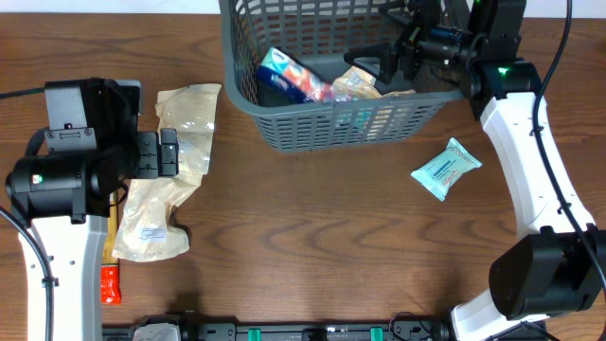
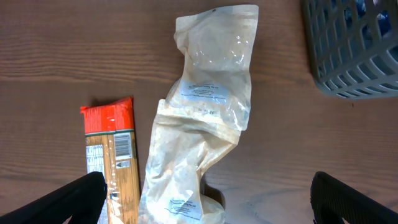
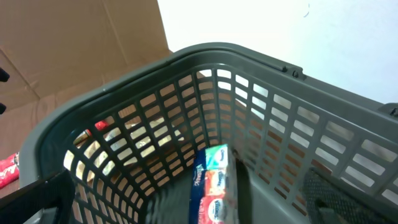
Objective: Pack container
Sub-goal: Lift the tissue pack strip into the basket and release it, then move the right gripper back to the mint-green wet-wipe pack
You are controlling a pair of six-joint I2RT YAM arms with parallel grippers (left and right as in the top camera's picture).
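Basket (image 1: 284,128) of dark grey lattice plastic sits at the far middle of a wooden table (image 1: 312,227), with two packets already on its floor: a blue, brightly printed one (image 1: 289,74) towards the left and a beige one (image 1: 360,87) to its right. The right gripper (image 1: 371,64) hangs inside the rim above the beige packet, jaws spread wide and nothing between them; its wrist view looks down the slotted wall onto the blue packet, with one finger (image 3: 34,202) dark at the frame's lower left edge. At the table's left side, the left gripper (image 1: 169,153) hovers with its jaws equally wide and empty above two pale, crumpled pouches that overlap end to end, one (image 1: 191,118) lying farther and pointing towards the basket, the other (image 1: 151,223) nearer. Just left of the near pouch lies a narrow tan packet with a red end (image 1: 111,279). A small blue-and-white packet (image 1: 445,169) rests alone on the bare wood to the right, near the basket's near right corner but apart from it.
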